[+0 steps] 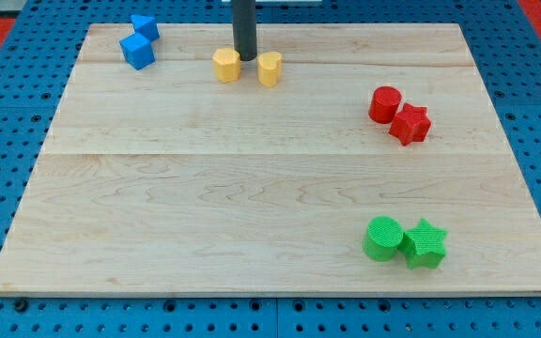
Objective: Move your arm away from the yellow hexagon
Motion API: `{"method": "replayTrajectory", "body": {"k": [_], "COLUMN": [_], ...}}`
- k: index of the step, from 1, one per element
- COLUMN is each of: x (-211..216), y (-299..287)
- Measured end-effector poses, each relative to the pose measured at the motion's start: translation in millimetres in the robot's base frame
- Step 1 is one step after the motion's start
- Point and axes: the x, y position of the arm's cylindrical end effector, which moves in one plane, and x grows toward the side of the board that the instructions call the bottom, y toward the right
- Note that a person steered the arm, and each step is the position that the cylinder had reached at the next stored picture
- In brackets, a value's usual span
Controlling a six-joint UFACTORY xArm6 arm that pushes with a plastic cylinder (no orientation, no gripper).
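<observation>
Camera view shows a big light wooden counter [252,188] on a blue board with holes [7,103]. My tip [244,59] is the bottom end of a straight dark rod, near the counter's top edge. It sits between two yellow blocks. The yellow hexagon block [226,65] is just beside the tip on the view's left, and I cannot tell if they touch. A yellow heart-shaped block [269,69] is just beside it on the view's right. The end effector is only a plain rod, so it grasps nothing.

Two blue blocks [140,42] touch each other near the top left corner. A red round block [384,103] and a red star block [409,124] touch near the right edge. A green round block [382,238] and a green star block [425,243] touch near the bottom right corner.
</observation>
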Motion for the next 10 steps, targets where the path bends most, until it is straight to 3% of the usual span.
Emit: {"method": "replayTrajectory", "body": {"k": [3,4,8,10], "x": [0.2,-25.5,-66.3,-67.0], "y": [-4.1,29.8,11.8,11.8]}}
